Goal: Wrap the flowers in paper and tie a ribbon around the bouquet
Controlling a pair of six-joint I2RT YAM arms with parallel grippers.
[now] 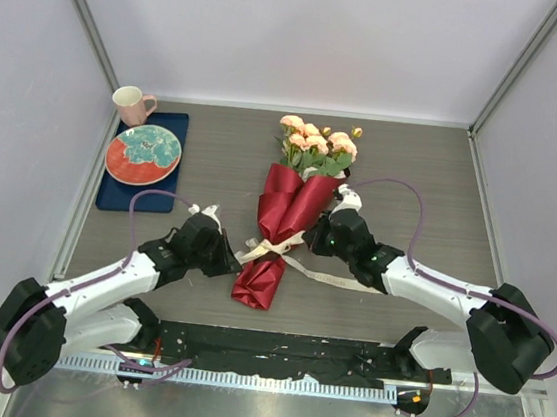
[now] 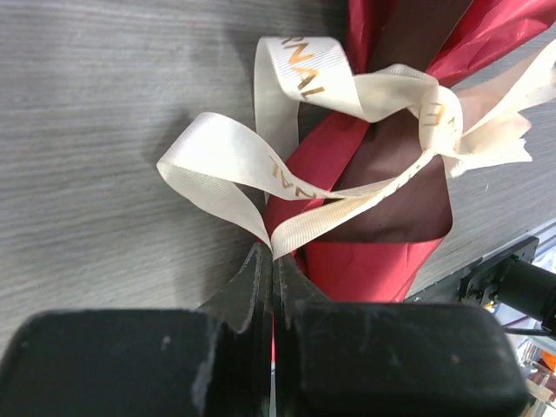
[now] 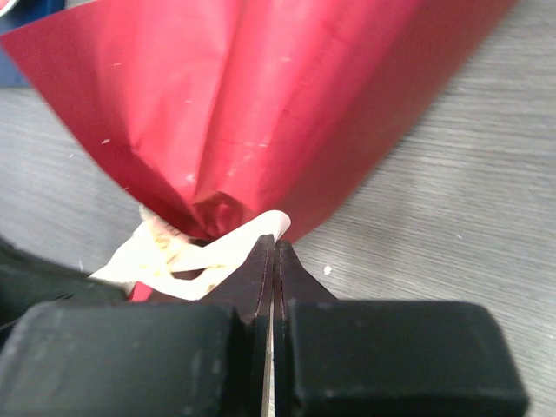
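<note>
The bouquet lies in the middle of the table, with the pink-peach flowers (image 1: 316,144) at its far end. The red paper (image 1: 289,208) is wrapped around the stems in a cone. The cream ribbon (image 1: 272,249) crosses the paper's narrow waist in loose loops. My left gripper (image 1: 229,260) is just left of the waist and shut on a fold of the ribbon (image 2: 217,161), with the paper (image 2: 373,261) right behind it. My right gripper (image 1: 314,236) is at the right of the waist, shut on a ribbon (image 3: 174,256) end.
A dark blue tray (image 1: 119,195) at the back left holds a red and teal plate (image 1: 144,153) and a pink mug (image 1: 130,104). A loose ribbon tail (image 1: 346,281) trails on the table under the right arm. Grey walls close in both sides and the back.
</note>
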